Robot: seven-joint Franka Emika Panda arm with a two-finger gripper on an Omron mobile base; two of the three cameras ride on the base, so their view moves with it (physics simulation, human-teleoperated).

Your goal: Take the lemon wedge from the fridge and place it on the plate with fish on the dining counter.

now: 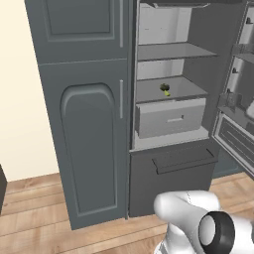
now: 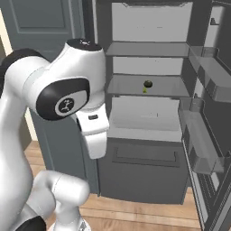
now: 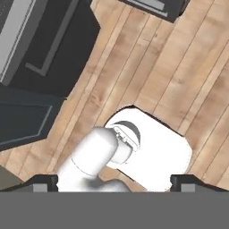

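Observation:
The fridge point(image 1: 198, 54) stands open, its door point(image 1: 238, 99) swung out to the right. On its middle shelf lies the lemon wedge point(image 1: 167, 93) point(image 2: 145, 90), a tiny yellow sliver just in front of a small dark green lump point(image 1: 164, 88) point(image 2: 147, 84). My gripper point(image 3: 114, 183) is open with nothing between its fingertips point(image 3: 44, 182). It points down at the wooden floor point(image 3: 179, 67), well short of the shelf. The plate with fish and the dining counter are out of view.
A pale grey drawer point(image 1: 170, 118) sits below the lemon's shelf, above the fridge's dark lower front point(image 1: 173, 178). A tall panelled dark grey cabinet point(image 1: 84, 124) stands left of the fridge. The door's racks point(image 2: 205, 90) jut out on the right.

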